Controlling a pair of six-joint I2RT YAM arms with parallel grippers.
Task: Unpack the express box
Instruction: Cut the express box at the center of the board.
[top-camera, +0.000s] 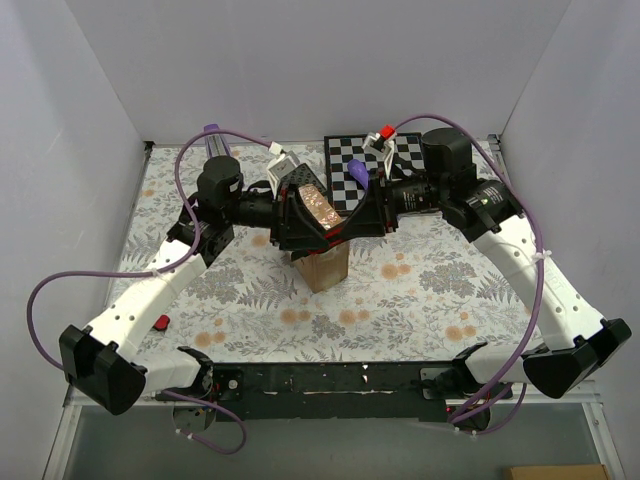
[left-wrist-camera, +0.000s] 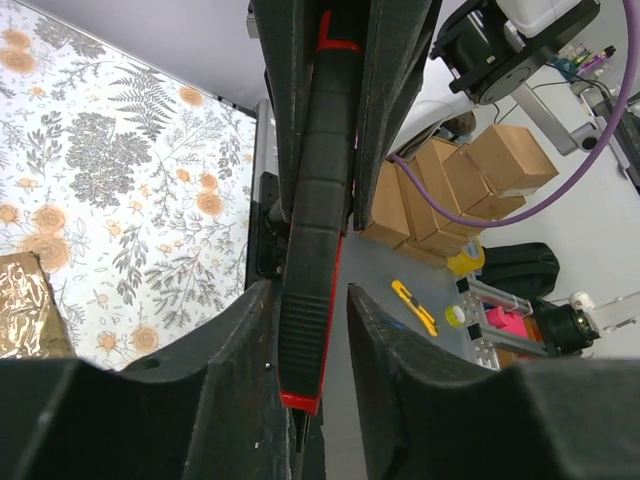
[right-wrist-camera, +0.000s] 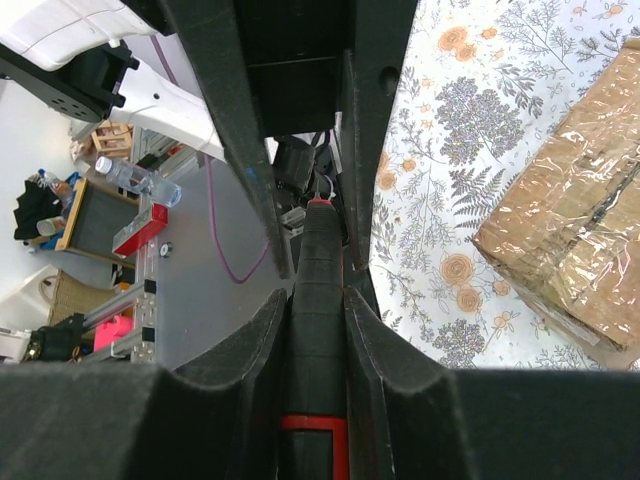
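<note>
The express box (top-camera: 322, 264), a brown carton with glossy tape on top, stands on the floral table under both grippers. It also shows in the left wrist view (left-wrist-camera: 25, 310) and the right wrist view (right-wrist-camera: 575, 240). My right gripper (right-wrist-camera: 314, 297) is shut on the handle of a black and red utility knife (right-wrist-camera: 317, 330) above the box. My left gripper (left-wrist-camera: 310, 300) faces it from the left. Its jaws stand around the knife's other end (left-wrist-camera: 318, 250): the knife rests against one finger and a gap shows at the other. In the top view the grippers (top-camera: 300, 215) (top-camera: 358, 212) meet over the box.
A black-and-white chessboard (top-camera: 375, 165) lies behind the box, with a purple object (top-camera: 353, 172) on it. A small red item (top-camera: 161, 322) lies on the table by the left arm. White walls close in the table on three sides.
</note>
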